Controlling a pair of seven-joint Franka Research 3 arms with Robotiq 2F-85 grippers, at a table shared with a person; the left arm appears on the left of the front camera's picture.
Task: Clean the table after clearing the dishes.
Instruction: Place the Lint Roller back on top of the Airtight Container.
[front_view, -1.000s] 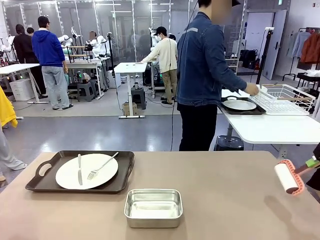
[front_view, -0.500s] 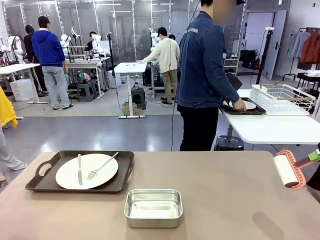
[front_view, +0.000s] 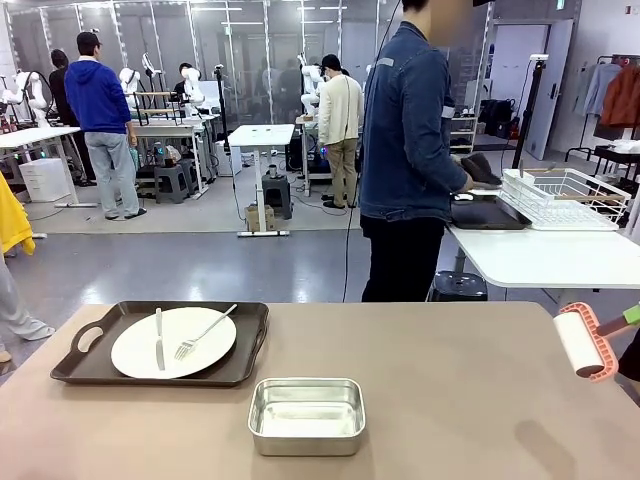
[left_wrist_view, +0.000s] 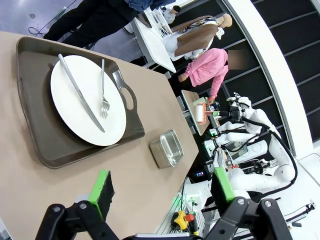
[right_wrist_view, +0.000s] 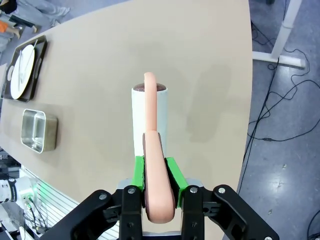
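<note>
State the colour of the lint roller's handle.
Salmon pink, on the plastic lint roller handle; right wrist view shows it best.

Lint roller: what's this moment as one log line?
right jaws: shut on lint roller | left jaws: open, empty | tray with plate: on table

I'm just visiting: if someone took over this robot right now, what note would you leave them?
Left gripper: jaws open, empty, above the table edge.
Right gripper: shut on the lint roller, raised over the table's right side.
Done: far tray sits on the white table beside the person.
Left: near tray with plate, knife and fork; then rolling the table.
</note>
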